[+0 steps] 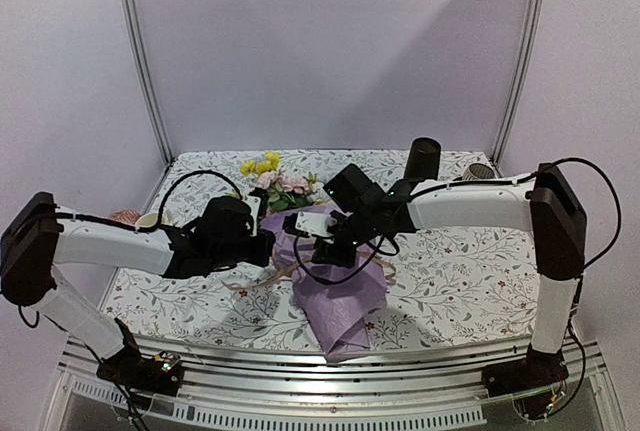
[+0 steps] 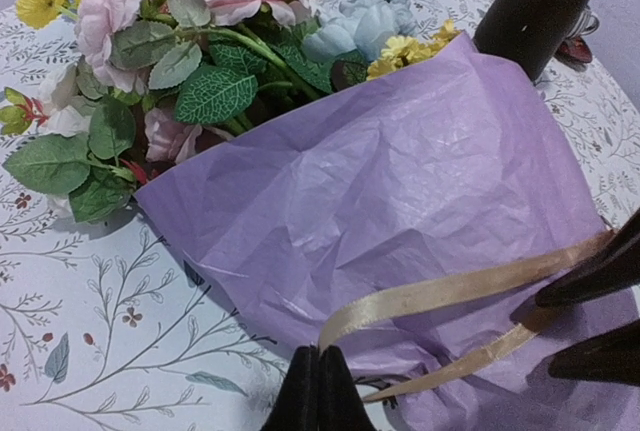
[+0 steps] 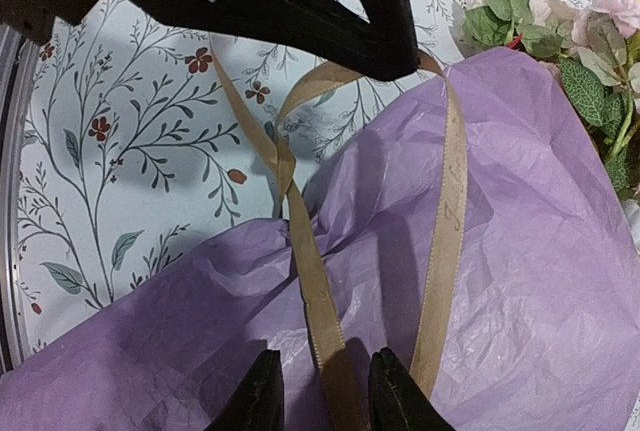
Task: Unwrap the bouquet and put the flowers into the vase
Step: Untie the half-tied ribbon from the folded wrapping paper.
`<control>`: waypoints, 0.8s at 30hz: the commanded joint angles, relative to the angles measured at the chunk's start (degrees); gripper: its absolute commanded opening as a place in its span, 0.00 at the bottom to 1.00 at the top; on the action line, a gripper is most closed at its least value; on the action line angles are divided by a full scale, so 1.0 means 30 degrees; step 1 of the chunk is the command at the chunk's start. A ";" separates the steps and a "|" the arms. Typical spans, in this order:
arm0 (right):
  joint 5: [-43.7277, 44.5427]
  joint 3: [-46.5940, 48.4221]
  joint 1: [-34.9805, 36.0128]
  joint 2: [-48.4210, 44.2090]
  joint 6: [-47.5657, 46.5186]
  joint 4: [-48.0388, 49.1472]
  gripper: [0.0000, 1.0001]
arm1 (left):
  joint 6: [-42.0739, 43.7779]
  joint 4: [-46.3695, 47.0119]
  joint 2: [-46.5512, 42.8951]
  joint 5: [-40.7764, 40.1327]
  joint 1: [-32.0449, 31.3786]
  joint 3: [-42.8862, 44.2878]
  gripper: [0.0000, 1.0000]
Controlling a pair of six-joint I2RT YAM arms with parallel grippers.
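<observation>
Left hand [image 2: 318, 363]: fingers pressed together, pinching the top of a loop of the tan ribbon [image 3: 445, 211], just above the purple paper [image 2: 400, 201].
Right hand [image 3: 326, 359]: fingers apart, one on either side of a ribbon strand and not clamped on it. The tips are low over the paper, and the hand points toward the left hand, close to it.
Tan ribbon: lifted into a loop. The loop rises to the left hand's tip, and two strands cross just below that tip. One strand runs on between the right hand's fingers, and another passes just outside them.
Bouquet [image 1: 340, 296]: lies on the tabletop [image 1: 470, 271] under both hands, still wrapped. Its narrow end is on the near side of the hands, and its open mouth is beyond them.
Flowers [image 2: 230, 41]: pink, yellow and pale blue blooms with green leaves. They spill from the paper's mouth beyond the left hand, and the outer leaves rest on the cloth.
Vase [image 1: 422, 159]: black and upright, beyond the right hand and past the far edge of the wrap. It holds no stems.
Tabletop: covered in a floral-print cloth beneath both hands.
</observation>
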 commanded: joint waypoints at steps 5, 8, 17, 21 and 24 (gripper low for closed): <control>0.0952 0.0913 0.0272 0.0936 -0.0202 -0.0829 0.35 | 0.0206 0.0516 0.0334 0.0354 0.0396 0.0447 0.00; 0.1249 0.0978 0.0312 0.1175 -0.0282 -0.1065 0.35 | 0.0208 0.0554 0.0422 0.0429 0.0425 0.0447 0.00; 0.2312 0.0980 0.0342 0.1743 -0.0192 -0.1230 0.34 | 0.0180 0.0555 0.0569 0.0475 0.0524 0.0432 0.00; 0.3095 0.0979 0.0337 0.1736 -0.0045 -0.1048 0.18 | 0.0181 0.0527 0.0584 0.0488 0.0527 0.0447 0.00; 0.3264 0.0763 0.0336 0.1250 0.0137 -0.0459 0.06 | 0.0181 0.0474 0.0563 0.0490 0.0506 0.0465 0.00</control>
